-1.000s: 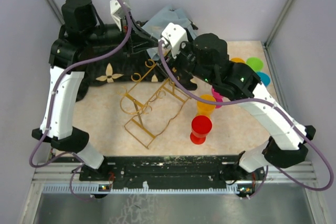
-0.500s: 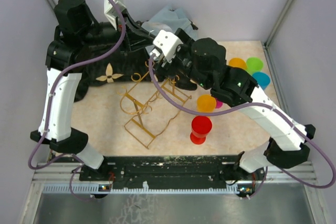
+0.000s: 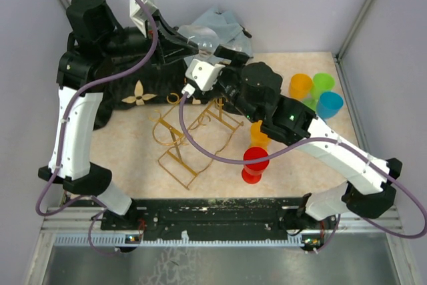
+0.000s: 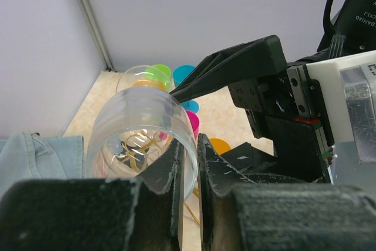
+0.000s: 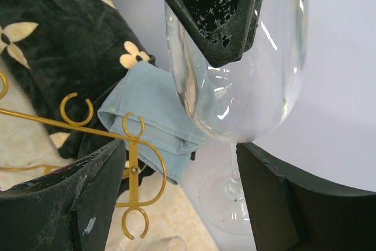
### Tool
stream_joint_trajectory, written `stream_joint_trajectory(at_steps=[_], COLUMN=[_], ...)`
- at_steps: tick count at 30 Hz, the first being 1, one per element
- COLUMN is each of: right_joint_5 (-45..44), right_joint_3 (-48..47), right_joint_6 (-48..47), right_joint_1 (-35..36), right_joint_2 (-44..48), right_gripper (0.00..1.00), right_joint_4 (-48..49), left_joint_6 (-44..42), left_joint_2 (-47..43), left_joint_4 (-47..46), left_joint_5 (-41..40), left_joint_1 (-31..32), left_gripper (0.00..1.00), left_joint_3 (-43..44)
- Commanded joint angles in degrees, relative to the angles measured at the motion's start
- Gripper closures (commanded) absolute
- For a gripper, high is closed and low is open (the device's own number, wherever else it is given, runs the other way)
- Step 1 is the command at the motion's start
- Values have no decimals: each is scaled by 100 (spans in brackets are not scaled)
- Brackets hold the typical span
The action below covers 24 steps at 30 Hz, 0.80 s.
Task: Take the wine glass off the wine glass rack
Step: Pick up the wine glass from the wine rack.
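A clear wine glass [image 3: 203, 37] hangs in the air at the back, off the gold wire wine glass rack [image 3: 193, 135], which stands on the table below. My left gripper [image 4: 189, 166] is shut on the glass rim, one finger inside the bowl [image 4: 141, 124] and one outside. In the right wrist view the bowl [image 5: 252, 80] fills the top, with the stem [image 5: 235, 166] and foot beneath it. My right gripper [image 5: 185, 198] is open; its fingers stand either side of the stem, apart from it. A scroll end of the rack [image 5: 134, 145] shows beside the left finger.
A black flowered blanket [image 3: 137, 91] and a blue cloth [image 3: 223, 23] lie at the back. Coloured cups stand on the right: orange [image 3: 300, 86], green [image 3: 323, 83], blue [image 3: 329, 103], red [image 3: 255, 163]. Grey walls close in the back and sides.
My right wrist has turned, keeping its open gripper by the glass. The left arm has barely shifted and keeps its grip.
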<state>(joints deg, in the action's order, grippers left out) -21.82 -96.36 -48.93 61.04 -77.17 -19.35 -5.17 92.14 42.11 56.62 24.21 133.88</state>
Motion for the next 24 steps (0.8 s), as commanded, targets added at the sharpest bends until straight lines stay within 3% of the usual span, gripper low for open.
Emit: stream_joint_trajectory(at_steps=[1, 12, 17, 24], right_joint_5=[301, 470, -342, -730], right_joint_3=[-74, -156, 384, 1164], right_joint_6=[-534, -869, -1263, -1687], right_joint_1=[180, 348, 370, 532], right_joint_2=[41, -264, -204, 306], right_gripper=[24, 26, 26, 26], right_joint_4=[1241, 1962, 2606, 3675], left_joint_6=[7, 54, 54, 64], left_joint_2=[27, 86, 61, 56], left_joint_4=[-62, -53, -82, -88], left_joint_5=[331, 432, 400, 436], left_joint_1=[49, 48, 47, 44], left_gripper=[100, 100, 100, 100], left_joint_3=[-25, -107, -110, -202])
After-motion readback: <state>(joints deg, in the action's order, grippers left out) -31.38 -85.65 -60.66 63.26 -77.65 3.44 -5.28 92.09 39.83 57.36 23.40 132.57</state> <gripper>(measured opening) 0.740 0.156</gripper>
